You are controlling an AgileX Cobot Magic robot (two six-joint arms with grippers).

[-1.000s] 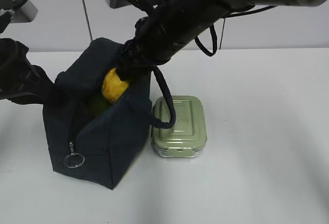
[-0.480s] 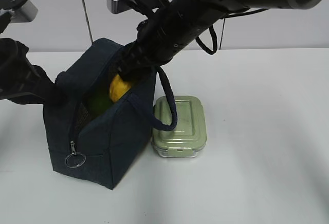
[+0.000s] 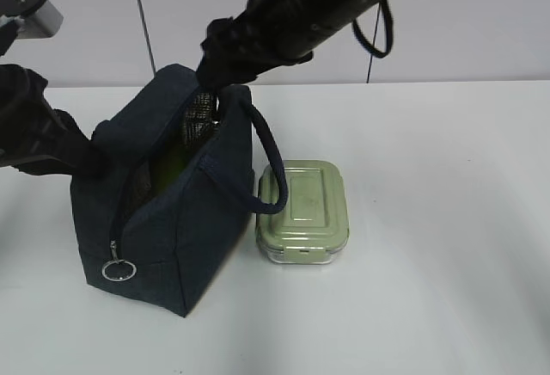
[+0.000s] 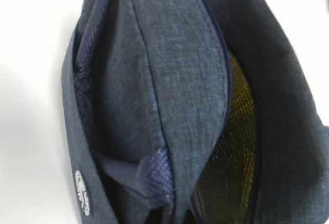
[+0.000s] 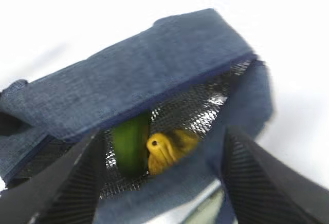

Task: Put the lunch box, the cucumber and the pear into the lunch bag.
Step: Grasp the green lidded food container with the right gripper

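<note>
The navy lunch bag stands open on the white table. Inside it, in the right wrist view, the yellow pear lies loose beside the green cucumber against the silvery mesh lining. My right gripper hangs open just above the bag's mouth with nothing between its fingers; the exterior view shows the right gripper over the bag's top. My left gripper is shut on the lunch bag's left edge, its jaws hidden by fabric. The sage-lidded lunch box sits on the table against the bag's right side.
A loop handle droops over the lunch box's near corner. The zipper's ring pull hangs at the bag's front left. White table extends to the right and front; a wall stands close behind.
My right gripper has opened and lifted out of the bag's mouth. The pear, seen in its grip earlier, has dropped inside the bag. The left arm has stayed still.
</note>
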